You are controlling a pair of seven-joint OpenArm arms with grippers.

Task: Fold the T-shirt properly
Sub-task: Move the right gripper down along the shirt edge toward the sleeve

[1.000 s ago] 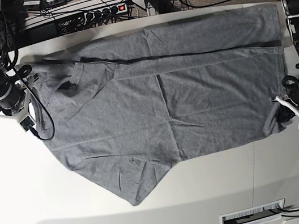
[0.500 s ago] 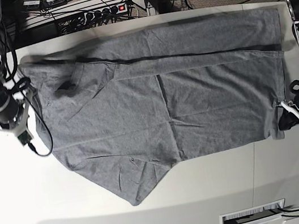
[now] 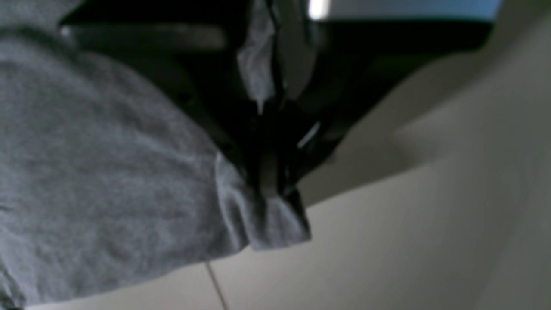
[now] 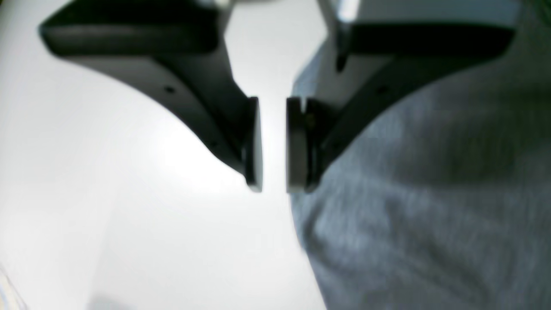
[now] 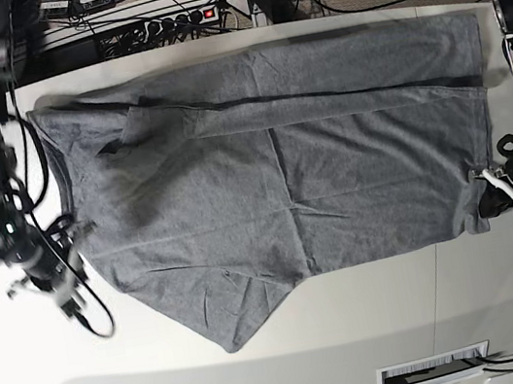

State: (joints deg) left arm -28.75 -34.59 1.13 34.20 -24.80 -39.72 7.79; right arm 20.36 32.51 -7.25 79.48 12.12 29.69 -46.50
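Blur hides much of both wrist views. The T-shirt (image 5: 273,170) lies spread on the table (image 5: 378,329). The left gripper (image 3: 271,189) pinches its hem corner, seemingly tight. The right gripper (image 4: 274,144), jaws slightly parted and empty, hovers just beside the shirt's edge.

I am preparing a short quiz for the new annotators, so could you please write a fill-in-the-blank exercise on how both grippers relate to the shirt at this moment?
1. The soft, creased heather-grey T-shirt lies spread on the pale ____.
2. The left gripper is shut on a ____ of the shirt.
3. The right gripper has a gap between its jaws and holds ____.
4. In the right wrist view, the shirt's edge lies beside the right gripper's ____ jaw.

Missing words: table; corner; nothing; right-hand
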